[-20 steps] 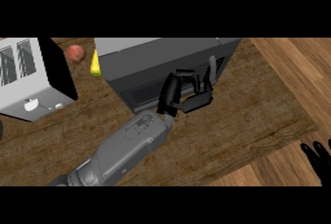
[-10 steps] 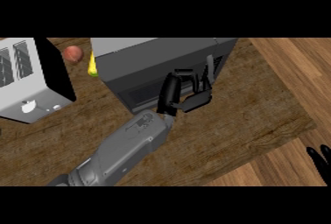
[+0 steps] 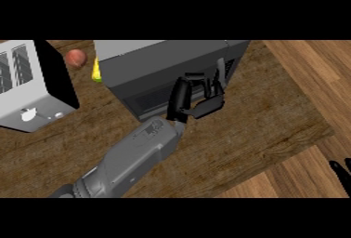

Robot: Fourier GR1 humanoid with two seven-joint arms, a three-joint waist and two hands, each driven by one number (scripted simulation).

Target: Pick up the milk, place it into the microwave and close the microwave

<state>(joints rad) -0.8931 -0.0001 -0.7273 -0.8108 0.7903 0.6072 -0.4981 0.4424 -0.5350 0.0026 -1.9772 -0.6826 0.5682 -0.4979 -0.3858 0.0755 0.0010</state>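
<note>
The grey microwave (image 3: 161, 60) stands at the back of the counter, its dark door front (image 3: 147, 100) facing me and looking closed. My left hand (image 3: 197, 97) rests against the right part of that door, fingers curled and bent to the right, holding nothing. No milk shows anywhere in view. My right hand (image 3: 341, 170) is only fingertips at the lower right edge, open and resting.
A white and black toaster (image 3: 31, 88) stands at the left. A reddish round item (image 3: 75, 57) and a yellow-green one (image 3: 97, 73) lie between toaster and microwave. The dark counter (image 3: 260, 125) ends at the right and lower right.
My left hand has stayed in about the same place against the microwave's front. The toaster has slid a little left in the view. The right hand has moved right and down, further out of view.
</note>
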